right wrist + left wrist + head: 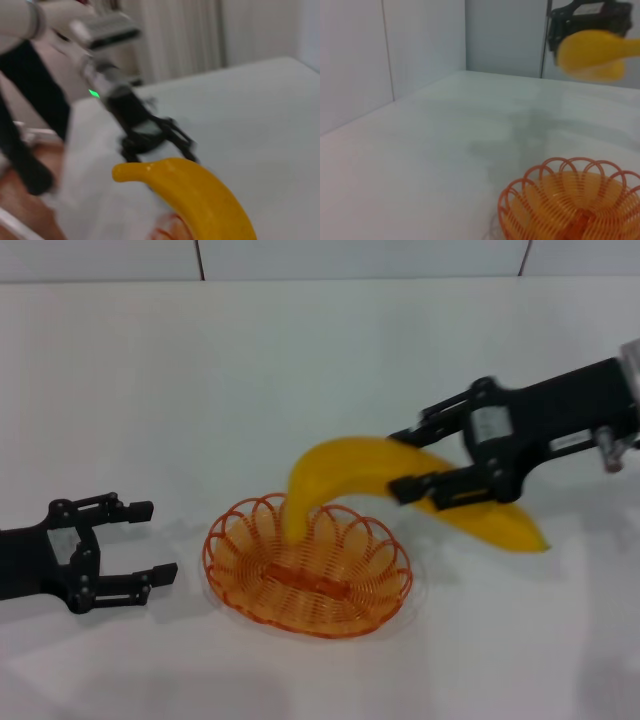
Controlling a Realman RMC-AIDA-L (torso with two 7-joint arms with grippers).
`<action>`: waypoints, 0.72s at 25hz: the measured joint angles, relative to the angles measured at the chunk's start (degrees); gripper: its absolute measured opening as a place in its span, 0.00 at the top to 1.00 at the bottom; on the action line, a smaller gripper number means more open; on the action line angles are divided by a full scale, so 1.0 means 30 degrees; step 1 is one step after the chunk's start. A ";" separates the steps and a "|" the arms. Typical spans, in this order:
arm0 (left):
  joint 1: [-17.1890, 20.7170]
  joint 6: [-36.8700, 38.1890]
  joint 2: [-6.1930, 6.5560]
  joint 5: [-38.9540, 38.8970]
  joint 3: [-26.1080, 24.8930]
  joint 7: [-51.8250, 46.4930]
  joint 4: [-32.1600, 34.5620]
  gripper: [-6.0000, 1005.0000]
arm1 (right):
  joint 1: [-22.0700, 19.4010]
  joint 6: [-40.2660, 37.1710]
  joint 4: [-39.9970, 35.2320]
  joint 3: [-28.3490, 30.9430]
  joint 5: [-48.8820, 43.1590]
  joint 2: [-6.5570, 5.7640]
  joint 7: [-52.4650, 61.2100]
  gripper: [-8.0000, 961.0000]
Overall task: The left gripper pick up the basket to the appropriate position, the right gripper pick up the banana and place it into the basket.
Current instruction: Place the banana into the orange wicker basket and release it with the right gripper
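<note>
Basket [308, 567] taken as landmark: orange wire, oval, with a looped scalloped rim, it sits flat on the white desk [300, 370]. Banana [400, 485], bright yellow and curved, is held off the desk above the basket's far right rim; one tapered end dips down over the rim toward the basket's interior, while the other end points away to the right of the basket and beyond it. Whether the lower tip touches the wire cannot be told. Right hand [415, 458] reaches in from the right of the basket, its two black fingers pinching the banana around its middle, one finger on the far side and one on the near side. Left hand [152, 540] rests low, near the desk, to the left of the basket and apart from it, its fingers spread wide with nothing between them and their tips pointing toward the basket. From the left wrist, the basket [572, 200] shows close by, with the banana [597, 52] raised beyond it. From the right wrist, the banana [195, 195] fills the foreground, the left hand [160, 137] behind it.
</note>
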 joint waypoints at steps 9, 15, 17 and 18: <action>-0.0342 -0.0286 -0.0030 0.0000 0.0001 0.0123 -0.0432 0.18 | 0.1078 0.3364 0.3932 -0.3981 0.2527 0.0058 0.0400 0.48; -0.0456 -0.0489 -0.0030 0.0001 0.0001 0.0127 -0.0526 0.18 | 0.1979 0.4785 0.6287 -0.5056 0.2680 0.0128 0.0401 0.48; -0.0463 -0.0493 -0.0030 0.0000 0.0001 0.0111 -0.0527 0.18 | 0.2011 0.4807 0.6418 -0.5596 0.3022 0.0151 0.0401 0.48; -0.0464 -0.0496 -0.0029 0.0000 0.0001 0.0103 -0.0527 0.18 | 0.2009 0.4838 0.6427 -0.5922 0.3271 0.0157 0.0401 0.48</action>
